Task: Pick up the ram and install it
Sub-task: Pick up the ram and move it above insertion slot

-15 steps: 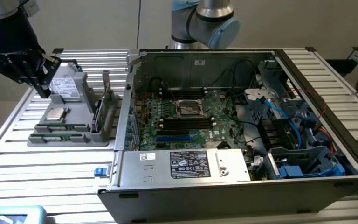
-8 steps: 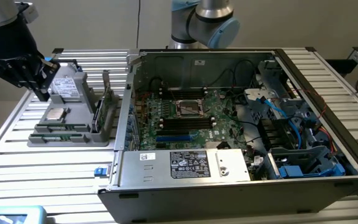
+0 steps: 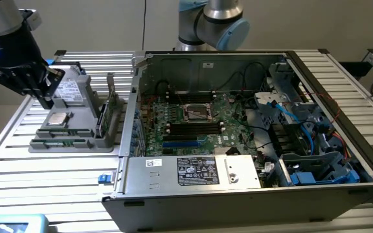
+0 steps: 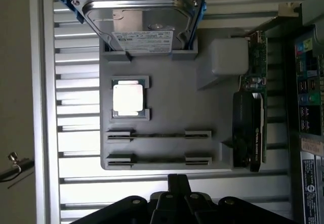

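Over the parts tray: my gripper (image 3: 46, 103) hangs with jaws closed on nothing, above the grey tray (image 3: 76, 132) on the slatted table (image 3: 44, 174). It is by the ram slots, away from the hard drive (image 3: 70, 90) that leans at one end.

The ram (image 3: 62, 142) appears as a green sliver lying low in the tray's outermost slot, at the end away from the drive. I judge it untouched (from my wrist the slots read as thin dark lines, so I cannot tell whether the second one is filled).

The risks, as I judge them: shut jaws cannot take a stick this thin. It also sits deep between the slot's end blocks, so a pinch off its middle could slip or tip it. The bare processor (image 3: 58, 119) lies between drive and slots, where a careless descent could knock it.

Between tray and the open computer case (image 3: 193, 52) stands the larger green card (image 3: 112, 104), upright, then the case wall. Both block a low carry. Inside, the motherboard's black slots (image 3: 193, 128) lie near a blue slot (image 3: 290, 116), and a tilted seating there could jam the stick.
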Tool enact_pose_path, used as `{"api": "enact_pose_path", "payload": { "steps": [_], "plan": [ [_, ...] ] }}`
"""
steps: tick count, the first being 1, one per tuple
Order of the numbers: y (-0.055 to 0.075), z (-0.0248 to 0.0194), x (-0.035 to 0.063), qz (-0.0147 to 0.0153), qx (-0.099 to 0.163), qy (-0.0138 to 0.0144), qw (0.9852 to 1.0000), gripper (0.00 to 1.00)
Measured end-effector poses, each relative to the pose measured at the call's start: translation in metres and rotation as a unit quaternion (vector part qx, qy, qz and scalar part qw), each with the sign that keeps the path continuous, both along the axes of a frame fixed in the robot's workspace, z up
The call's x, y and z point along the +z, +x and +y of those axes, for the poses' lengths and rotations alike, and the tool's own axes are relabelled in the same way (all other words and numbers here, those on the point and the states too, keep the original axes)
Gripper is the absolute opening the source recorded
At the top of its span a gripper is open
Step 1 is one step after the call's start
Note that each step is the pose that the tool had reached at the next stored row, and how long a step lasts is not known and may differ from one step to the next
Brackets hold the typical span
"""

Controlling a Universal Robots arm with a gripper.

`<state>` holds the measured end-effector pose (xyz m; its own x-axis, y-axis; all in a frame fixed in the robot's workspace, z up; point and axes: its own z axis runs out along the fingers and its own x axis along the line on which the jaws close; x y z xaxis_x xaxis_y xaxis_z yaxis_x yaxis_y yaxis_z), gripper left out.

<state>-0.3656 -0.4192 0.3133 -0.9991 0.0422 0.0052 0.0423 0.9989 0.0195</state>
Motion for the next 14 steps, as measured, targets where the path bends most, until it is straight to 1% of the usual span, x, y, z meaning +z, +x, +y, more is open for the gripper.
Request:
{"api": "enact_pose_path", "payload": {
  "steps": [3,6,9,11,14],
  "plan": [
    [0.0000,0.0000,-0.0017,0.0001,0.027,-0.0001,0.9996,0.11],
    [0.0000,0.0000,-0.0032,0.0001,0.054,-0.0001,0.9985,0.11],
    [-0.0001,0.0000,-0.0045,0.0001,0.082,0.0001,0.9966,0.11],
    [-0.0001,0.0000,-0.0046,0.0001,0.094,0.0002,0.9956,0.11],
    [-0.0001,0.0001,-0.0050,0.0000,0.120,0.0003,0.9927,0.11]
  ]
}}
